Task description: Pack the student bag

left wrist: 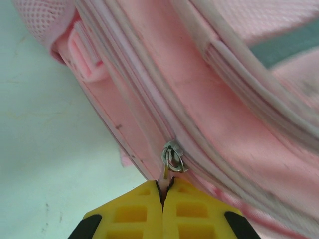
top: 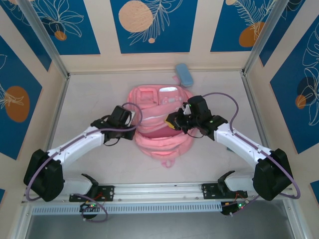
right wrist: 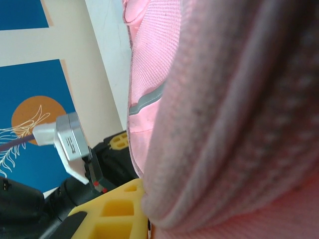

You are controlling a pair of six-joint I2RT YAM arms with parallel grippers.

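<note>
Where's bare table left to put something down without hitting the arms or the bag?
Free: the back-left table between the student bag and the left wall; the back-right, between the pencil case and the right wall; the strip between bag and front rail. Crowded: mid-table, where the left gripper and right gripper meet the bag.

The student bag (top: pixel 162 142) lies between the left pincer (top: pixel 134 126) and right pincer (top: pixel 172 122).

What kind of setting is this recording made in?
Probably a purpose-built robot test booth, not a home: a white table walled by panels printed with blue leaf art, metal frame posts, and the left arm and right arm bolted to a rail.
</note>
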